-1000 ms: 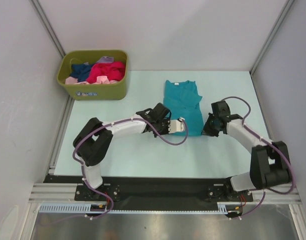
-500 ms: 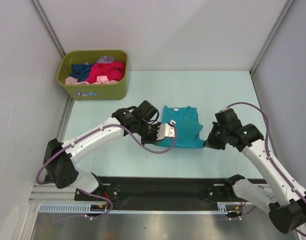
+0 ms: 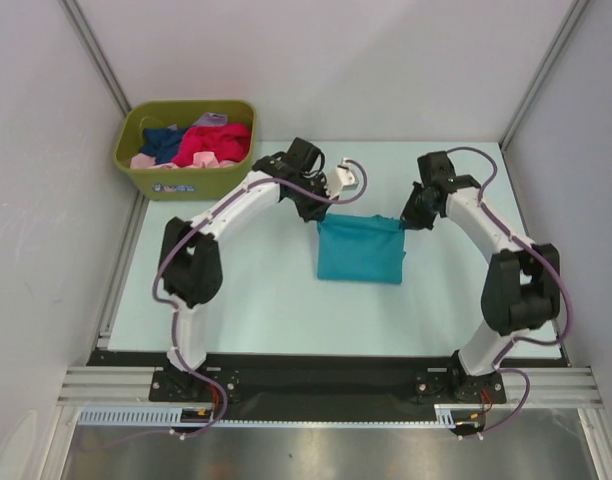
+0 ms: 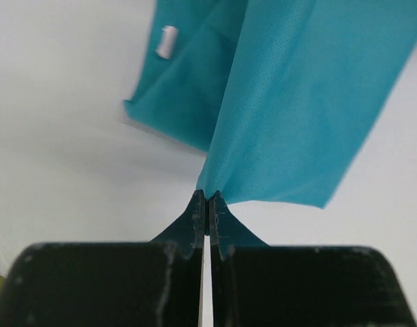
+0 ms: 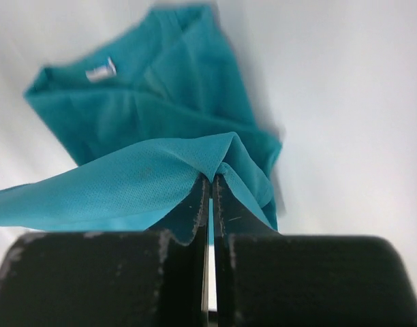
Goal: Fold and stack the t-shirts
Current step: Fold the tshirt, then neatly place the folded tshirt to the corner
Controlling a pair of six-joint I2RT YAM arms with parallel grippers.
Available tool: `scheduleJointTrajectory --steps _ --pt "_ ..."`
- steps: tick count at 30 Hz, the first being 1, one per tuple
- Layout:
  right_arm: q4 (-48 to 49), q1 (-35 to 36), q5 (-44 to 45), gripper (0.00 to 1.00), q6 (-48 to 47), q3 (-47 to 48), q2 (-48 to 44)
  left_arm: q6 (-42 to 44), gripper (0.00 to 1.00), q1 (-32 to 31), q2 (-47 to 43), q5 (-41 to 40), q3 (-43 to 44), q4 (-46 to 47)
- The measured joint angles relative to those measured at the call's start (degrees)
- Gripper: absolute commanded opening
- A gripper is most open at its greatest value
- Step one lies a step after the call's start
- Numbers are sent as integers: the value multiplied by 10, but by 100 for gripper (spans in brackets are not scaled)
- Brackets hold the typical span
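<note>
A teal-blue t-shirt (image 3: pixel 361 250) hangs folded over in the middle of the table, its top edge stretched between my two grippers. My left gripper (image 3: pixel 320 212) is shut on its left corner; in the left wrist view (image 4: pixel 206 195) the cloth (image 4: pixel 290 102) fans out from the closed tips. My right gripper (image 3: pixel 408 218) is shut on its right corner; in the right wrist view (image 5: pixel 210 178) the cloth (image 5: pixel 133 177) drapes over the closed tips. Other t-shirts, magenta-red (image 3: pixel 214 142), navy (image 3: pixel 163 141), pale pink and lavender, lie crumpled in the bin.
An olive-green plastic bin (image 3: pixel 186 180) stands at the table's back left corner. Grey walls close in the pale table (image 3: pixel 266 300) at the back and both sides. The arm bases sit on a black rail at the near edge.
Both grippers moved away from the bases toward the back of the table, carrying the teal shirt's near edge up and over, so the shirt now shows as a shorter, doubled shape.
</note>
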Motion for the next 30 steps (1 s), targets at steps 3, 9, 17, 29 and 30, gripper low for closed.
scheduleJointTrajectory --steps 3,9,17,29,30 --pt "23 -11 0 0 -9 44 60 -19 0 17 69 -12 66 6" --pt "58 -23 -5 0 -15 91 132 -40 1 33 134 -26 130 17" --pt "72 -36 -3 19 -11 126 188 -66 39 32 177 -39 151 50" --pt "87 -61 47 45 -13 171 212 -169 68 50 203 -132 195 101" --pt "89 -61 47 46 -13 142 188 -178 68 53 191 -130 176 108"
